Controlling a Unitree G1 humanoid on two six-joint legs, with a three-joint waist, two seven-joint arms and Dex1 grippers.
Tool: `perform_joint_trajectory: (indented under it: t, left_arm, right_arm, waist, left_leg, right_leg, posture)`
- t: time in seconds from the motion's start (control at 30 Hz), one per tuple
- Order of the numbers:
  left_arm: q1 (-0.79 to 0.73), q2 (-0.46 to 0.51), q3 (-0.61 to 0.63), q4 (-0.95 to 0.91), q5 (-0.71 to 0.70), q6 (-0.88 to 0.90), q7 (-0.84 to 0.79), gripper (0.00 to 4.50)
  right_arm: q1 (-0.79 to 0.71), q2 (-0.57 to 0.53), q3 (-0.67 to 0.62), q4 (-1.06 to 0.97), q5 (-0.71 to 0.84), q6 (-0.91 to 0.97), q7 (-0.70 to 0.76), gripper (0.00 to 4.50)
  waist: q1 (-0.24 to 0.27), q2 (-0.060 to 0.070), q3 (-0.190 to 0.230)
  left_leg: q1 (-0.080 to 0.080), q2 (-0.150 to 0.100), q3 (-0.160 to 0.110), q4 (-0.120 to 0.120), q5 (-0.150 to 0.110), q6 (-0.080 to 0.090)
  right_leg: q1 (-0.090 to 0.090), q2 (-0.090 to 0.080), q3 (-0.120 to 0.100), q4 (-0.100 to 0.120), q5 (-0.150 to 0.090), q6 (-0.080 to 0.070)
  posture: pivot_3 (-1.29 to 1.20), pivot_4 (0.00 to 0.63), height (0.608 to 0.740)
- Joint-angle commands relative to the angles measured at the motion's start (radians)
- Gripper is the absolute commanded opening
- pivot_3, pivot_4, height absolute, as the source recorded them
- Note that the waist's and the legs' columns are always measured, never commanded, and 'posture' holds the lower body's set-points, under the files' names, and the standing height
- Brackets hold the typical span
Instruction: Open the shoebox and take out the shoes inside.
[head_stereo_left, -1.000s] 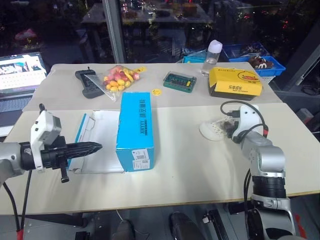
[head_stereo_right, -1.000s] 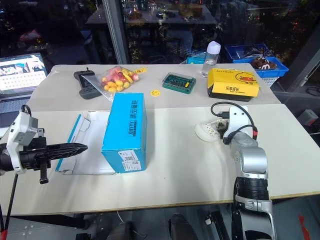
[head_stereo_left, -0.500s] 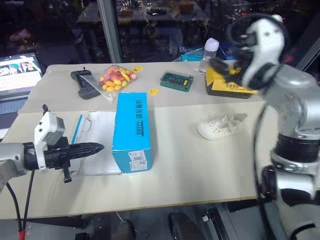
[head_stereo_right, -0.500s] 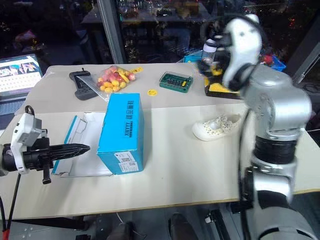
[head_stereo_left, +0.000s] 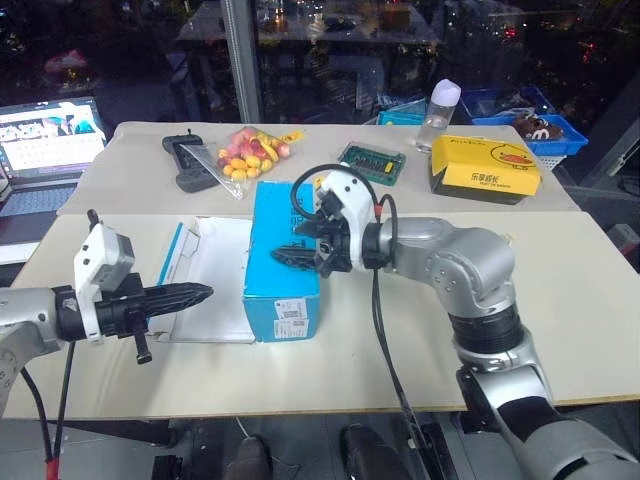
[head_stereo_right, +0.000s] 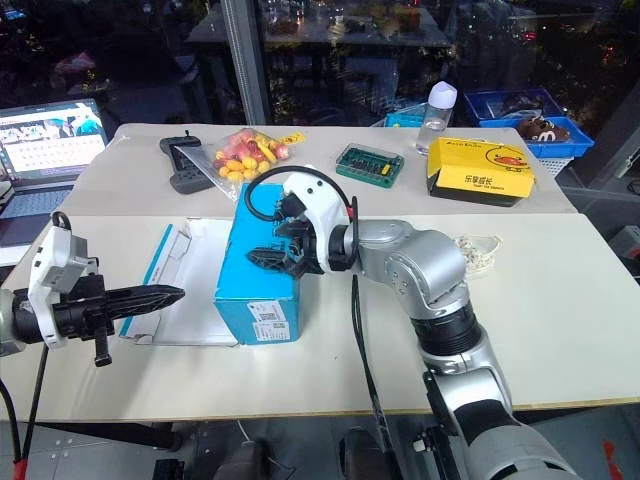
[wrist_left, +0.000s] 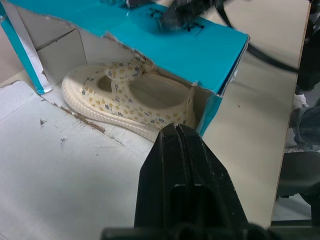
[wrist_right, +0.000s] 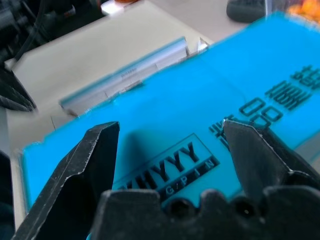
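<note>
Lying on its side mid-counter (head_stereo_left: 560, 300), the blue shoebox (head_stereo_left: 283, 250) shows its lid flat and 1 cream shoe (wrist_left: 125, 102) inside. Right claw (head_stereo_right: 275, 256) hovers released above it; left claw (head_stereo_left: 198, 293) is clenched, empty. The shoe looks light and soft; its strap seems the best hold.

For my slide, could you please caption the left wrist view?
Shut left gripper points at a cream shoe lying inside the open blue shoebox tipped on its side.
</note>
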Motion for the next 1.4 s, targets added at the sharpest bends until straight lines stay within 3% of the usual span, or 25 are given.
perform_joint_trajectory:
  t: [0.03, 0.2, 0.27, 0.57, 0.7, 0.97, 1.27, 1.4]
  left_arm:
    - [0.000, 0.004, 0.021, -0.027, -0.020, -0.004, 0.001, 0.00]
    - [-0.005, 0.008, 0.017, -0.019, -0.018, -0.007, -0.005, 0.00]
    - [-0.010, 0.008, 0.011, -0.014, -0.015, -0.011, -0.007, 0.00]
    - [-0.031, 0.003, -0.014, -0.009, -0.018, -0.012, -0.007, 0.00]
    - [-0.042, 0.004, -0.023, -0.007, -0.022, -0.009, -0.005, 0.00]
    - [-0.038, 0.011, -0.018, -0.004, -0.020, -0.009, -0.012, 0.00]
    - [-0.032, 0.012, -0.015, -0.007, -0.023, -0.007, -0.015, 0.00]
    - [-0.029, 0.017, -0.010, -0.001, -0.018, -0.011, -0.024, 0.00]
  right_arm:
    - [0.061, -0.052, 0.047, -0.011, -0.008, 0.017, 0.029, 3.88]
    - [0.149, -0.160, 0.041, -0.013, -0.028, -0.015, 0.061, 3.88]
    - [0.191, -0.199, 0.037, -0.009, -0.032, -0.036, 0.081, 3.88]
    - [0.349, -0.224, 0.037, 0.062, -0.076, -0.105, 0.093, 3.88]
    - [0.364, -0.234, 0.048, 0.144, -0.131, -0.168, 0.106, 3.88]
    - [0.241, -0.266, 0.015, 0.213, -0.180, -0.233, 0.150, 3.88]
    - [-0.004, -0.426, 0.010, 0.140, -0.166, -0.334, 0.392, 3.88]
    - [-0.060, -0.387, 0.019, 0.115, -0.151, -0.360, 0.449, 3.88]
  waist:
    - [0.000, 0.000, 0.000]
    - [0.000, -0.002, -0.002]
    - [0.001, -0.003, -0.004]
    - [-0.027, -0.008, -0.007]
    - [-0.049, -0.006, -0.004]
    - [-0.057, -0.007, -0.003]
    - [-0.043, -0.004, 0.001]
    - [-0.027, -0.004, 0.001]
  left_leg:
    - [0.000, 0.000, 0.000, 0.000, 0.000, 0.000]
    - [0.008, 0.000, 0.000, 0.000, 0.000, 0.000]
    - [0.015, 0.000, 0.000, 0.000, 0.000, 0.000]
    - [0.034, 0.000, 0.000, -0.003, -0.002, -0.002]
    - [0.035, -0.001, 0.000, -0.005, -0.005, -0.008]
    - [0.027, -0.003, 0.000, -0.003, -0.002, -0.004]
    - [0.005, -0.003, 0.000, -0.006, -0.002, 0.000]
    - [0.004, -0.003, 0.000, -0.013, -0.002, 0.001]
  right_leg:
    - [0.000, 0.000, 0.000, 0.000, 0.000, 0.000]
    - [0.009, 0.000, 0.000, -0.001, 0.000, -0.001]
    - [0.016, 0.000, 0.000, -0.003, -0.005, -0.008]
    - [0.030, -0.001, 0.002, -0.005, -0.006, -0.011]
    - [0.027, 0.000, 0.003, -0.004, -0.006, -0.011]
    - [0.021, 0.000, 0.007, -0.005, -0.005, -0.010]
    - [0.000, 0.001, 0.007, -0.003, -0.003, -0.001]
    - [-0.003, 0.001, 0.006, -0.003, -0.005, -0.002]
  posture:
    - [0.00, 0.150, 0.726]
    - [0.00, 0.150, 0.726]
    - [0.00, 0.150, 0.726]
    - [0.00, 0.150, 0.726]
    - [0.00, 0.150, 0.726]
    - [0.00, 0.150, 0.726]
    - [0.00, 0.150, 0.726]
    - [0.00, 0.150, 0.726]
